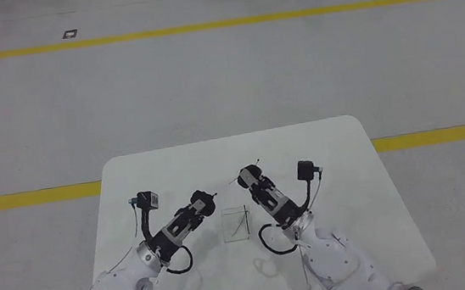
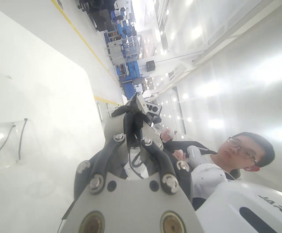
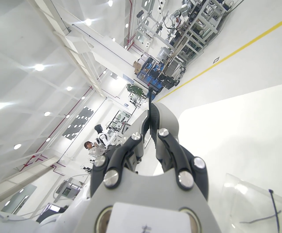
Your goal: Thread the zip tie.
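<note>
Item: zip tie (image 3: 150,100), black plastic, 1 pc. It is pinched between the closed jaws of the right gripper (image 3: 152,109), with one end projecting past the fingertips, and is held above the table (image 1: 335,143) at approx. 1 o'clock of the clear tray (image 1: 227,226). Spare ties (image 1: 240,221) are kept in the tray. Left gripper (image 1: 208,201), at 10 o'clock of tray: jaws appear closed, contents cannot be told. Handling, est.: v. light, springy, slick. It is best gripped near the tip so bowing is limited, w/ the head slot left exposed.

the white desk (image 1: 335,143) carries one clear plastic tray (image 1: 230,230), with black zip ties (image 1: 241,222) inside.
</note>
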